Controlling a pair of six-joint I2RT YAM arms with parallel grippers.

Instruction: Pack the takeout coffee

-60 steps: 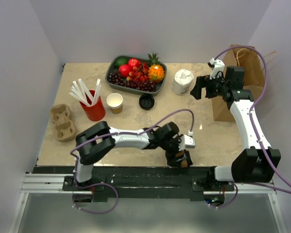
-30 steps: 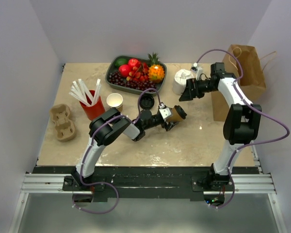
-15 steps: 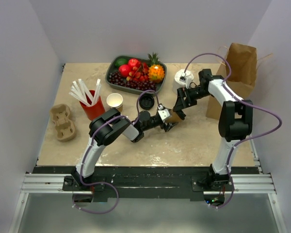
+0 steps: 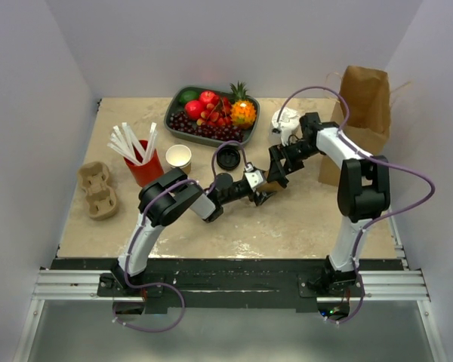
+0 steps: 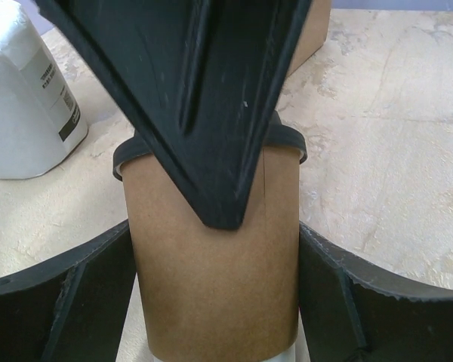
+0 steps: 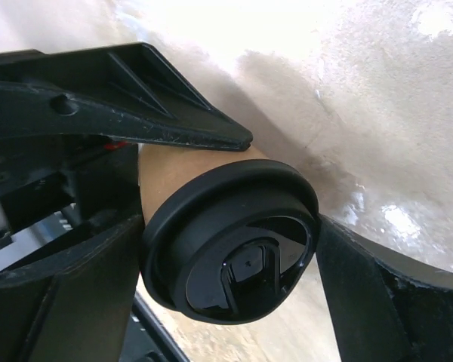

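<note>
Flanking one takeout coffee (image 4: 271,181): two grippers (image 4: 261,188) (image 4: 279,167)

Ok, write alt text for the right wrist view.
A black-lidded brown takeout coffee faces the camera lid-first, between the open fingers of the right pincer. One ribbed black finger of the left pincer runs along the cup's upper side, with pale marbled table behind.
</note>
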